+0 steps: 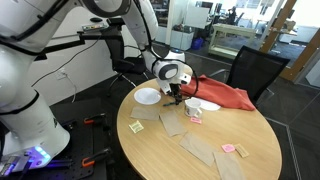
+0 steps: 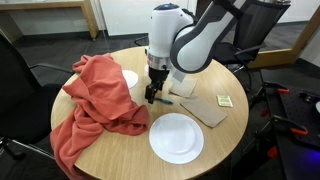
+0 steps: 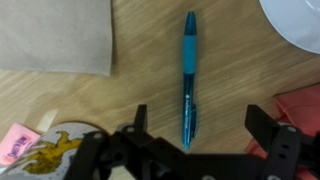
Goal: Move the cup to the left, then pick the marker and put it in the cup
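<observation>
The marker (image 3: 189, 75) is a thin teal-blue pen lying flat on the wooden table, and it also shows in an exterior view (image 2: 166, 101). My gripper (image 3: 200, 120) is open and hangs just above it, with the marker's lower end between the two fingers but untouched. The gripper shows in both exterior views (image 1: 175, 97) (image 2: 152, 97). The white cup (image 2: 129, 78) stands beside the gripper at the edge of the red cloth. The cup is partly in the wrist view.
A red cloth (image 2: 95, 105) covers one side of the round table (image 1: 200, 155). White plates (image 2: 176, 137) (image 1: 147, 96) lie close by. Brown napkins (image 3: 55, 35) (image 2: 205, 108) and small pink and yellow cards (image 3: 15, 145) (image 1: 137, 126) lie around the marker. Office chairs stand behind.
</observation>
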